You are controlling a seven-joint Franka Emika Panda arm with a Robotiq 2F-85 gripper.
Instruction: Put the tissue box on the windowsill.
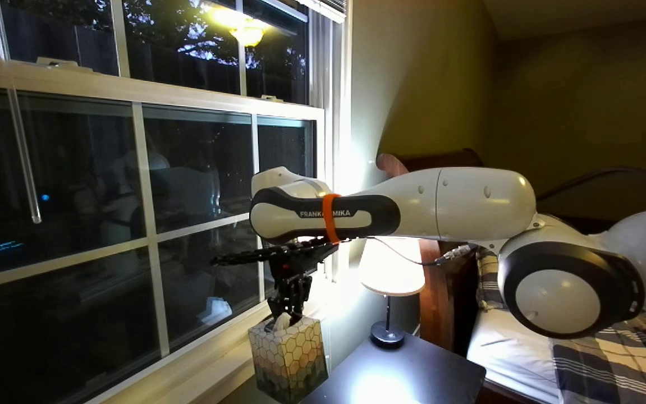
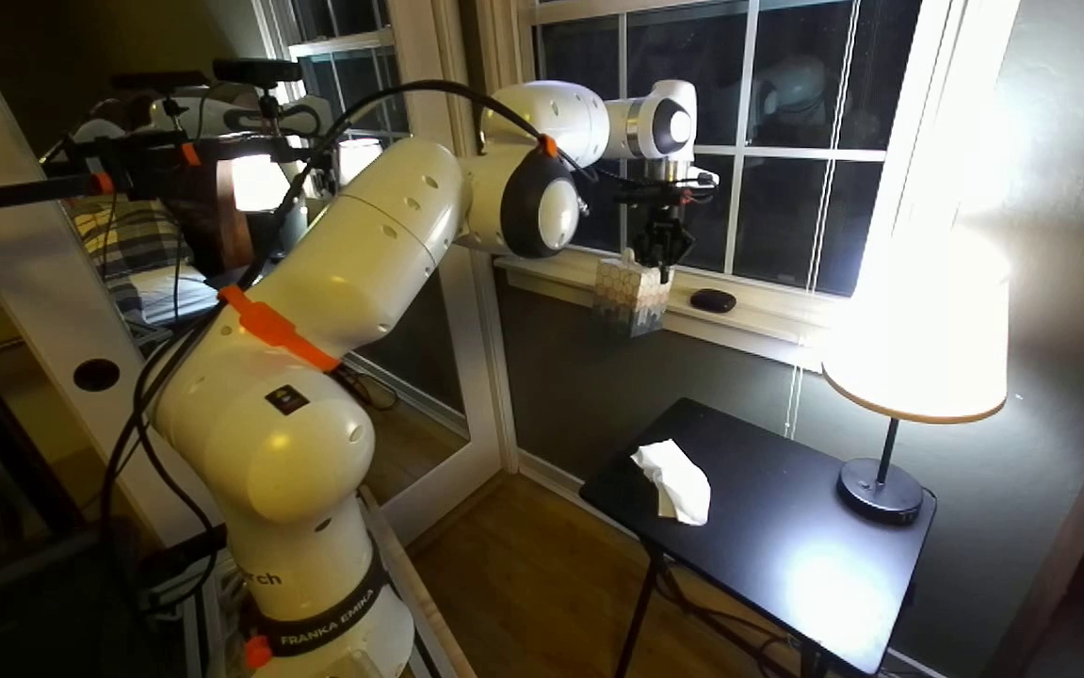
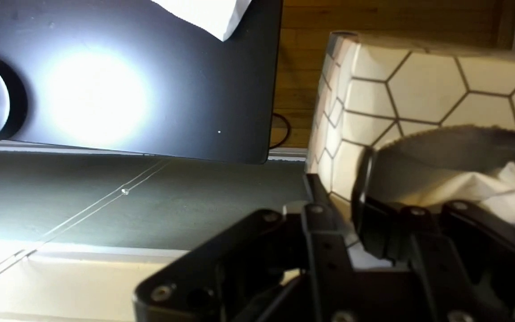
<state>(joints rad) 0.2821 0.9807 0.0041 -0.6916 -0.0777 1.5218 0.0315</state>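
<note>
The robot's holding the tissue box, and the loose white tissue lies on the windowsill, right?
Not the windowsill: an exterior view shows the loose white tissue lying on the black table. The robot's gripper is indeed holding the tissue box.

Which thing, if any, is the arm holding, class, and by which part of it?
The box, by the top edge of one side: one of the jaws sits inside the opening, the other outside.
</note>
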